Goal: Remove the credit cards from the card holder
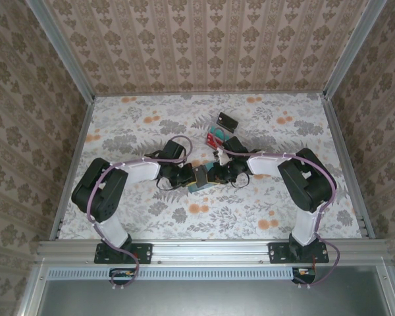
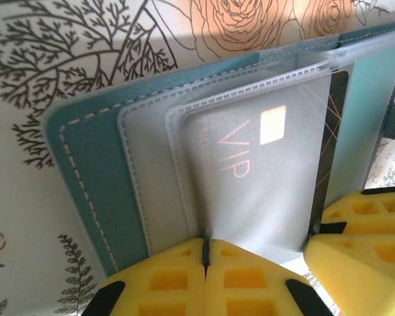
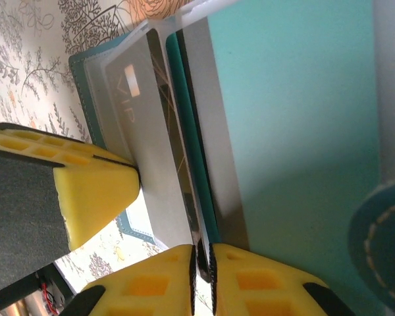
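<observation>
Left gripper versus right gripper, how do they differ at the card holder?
The left gripper has its jaws shut on the frosted sleeve over the VIP card; the right gripper is closing on the card's bare dark edge. The left gripper reaches in from the left, the right gripper from the right. Both have yellow fingers and are at the card holder.

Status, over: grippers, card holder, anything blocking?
Left gripper shut on card holder sleeve. Right gripper closing on the VIP card's dark edge. VIP card in sleeve. Red card lies beyond, not obstructing.
</observation>
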`<state>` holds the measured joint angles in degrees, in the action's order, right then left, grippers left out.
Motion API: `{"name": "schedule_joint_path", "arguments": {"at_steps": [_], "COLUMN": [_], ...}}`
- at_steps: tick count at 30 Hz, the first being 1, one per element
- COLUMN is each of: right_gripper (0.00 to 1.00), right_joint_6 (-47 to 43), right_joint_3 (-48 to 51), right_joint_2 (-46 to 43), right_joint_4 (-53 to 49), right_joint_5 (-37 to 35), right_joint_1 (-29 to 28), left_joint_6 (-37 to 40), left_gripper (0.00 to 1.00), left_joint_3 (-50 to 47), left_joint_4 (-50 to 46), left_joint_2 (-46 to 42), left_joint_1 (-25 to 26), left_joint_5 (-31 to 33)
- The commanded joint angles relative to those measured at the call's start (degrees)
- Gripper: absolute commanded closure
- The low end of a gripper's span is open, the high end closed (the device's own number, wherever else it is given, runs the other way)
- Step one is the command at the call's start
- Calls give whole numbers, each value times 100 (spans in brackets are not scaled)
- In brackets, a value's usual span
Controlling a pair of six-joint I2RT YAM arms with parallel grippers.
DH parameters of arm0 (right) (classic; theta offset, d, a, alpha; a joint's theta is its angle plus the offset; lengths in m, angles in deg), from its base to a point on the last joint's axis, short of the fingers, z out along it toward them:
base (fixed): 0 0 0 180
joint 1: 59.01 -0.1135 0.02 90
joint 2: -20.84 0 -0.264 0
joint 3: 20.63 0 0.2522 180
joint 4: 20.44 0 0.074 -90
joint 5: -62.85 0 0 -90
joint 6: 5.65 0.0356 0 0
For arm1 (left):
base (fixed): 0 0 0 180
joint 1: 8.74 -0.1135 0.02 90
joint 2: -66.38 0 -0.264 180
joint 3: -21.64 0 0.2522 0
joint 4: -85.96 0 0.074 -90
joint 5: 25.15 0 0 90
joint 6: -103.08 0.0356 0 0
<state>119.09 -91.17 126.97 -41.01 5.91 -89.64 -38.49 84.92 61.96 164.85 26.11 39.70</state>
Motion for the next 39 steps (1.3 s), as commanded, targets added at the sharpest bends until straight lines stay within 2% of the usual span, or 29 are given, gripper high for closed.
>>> {"name": "schedule_joint_path", "arguments": {"at_steps": [1, 5, 11, 19, 29, 34, 36, 39], "right_gripper": [84, 84, 100, 100, 100, 100, 100, 100], "right_joint_6": [91, 164, 99, -400, -962, -1432, -1387, -1180], "right_joint_3": [-19, 85, 106, 188, 233, 158, 173, 241], "right_joint_2": [62, -31, -134, -695, -1468, -1933, -2025, -2161], "right_joint_4": [160, 278, 225, -309, -324, -605, -578, -409], "right_joint_5": [53, -38, -69, -735, -539, -511, -324, 35], "right_joint_1": [20, 72, 88, 206, 242, 266, 311, 393], "left_joint_6": [95, 97, 103, 147, 165, 150, 76, -132], "left_gripper": [100, 100, 100, 100, 98, 85, 75, 53], "left_joint_3": [-241, -273, -322, -403, -114, 123, 83, -154], "left_joint_4": [-584, -589, -631, -697, -597, -714, -636, -297], "left_joint_2": [139, 172, 124, -169, -436, -876, -1098, -1536], "left_joint_1": [39, 31, 7, -118, -128, -197, -240, -357], "left_joint_5": [239, 234, 260, 257, 72, 62, 76, 7]}}
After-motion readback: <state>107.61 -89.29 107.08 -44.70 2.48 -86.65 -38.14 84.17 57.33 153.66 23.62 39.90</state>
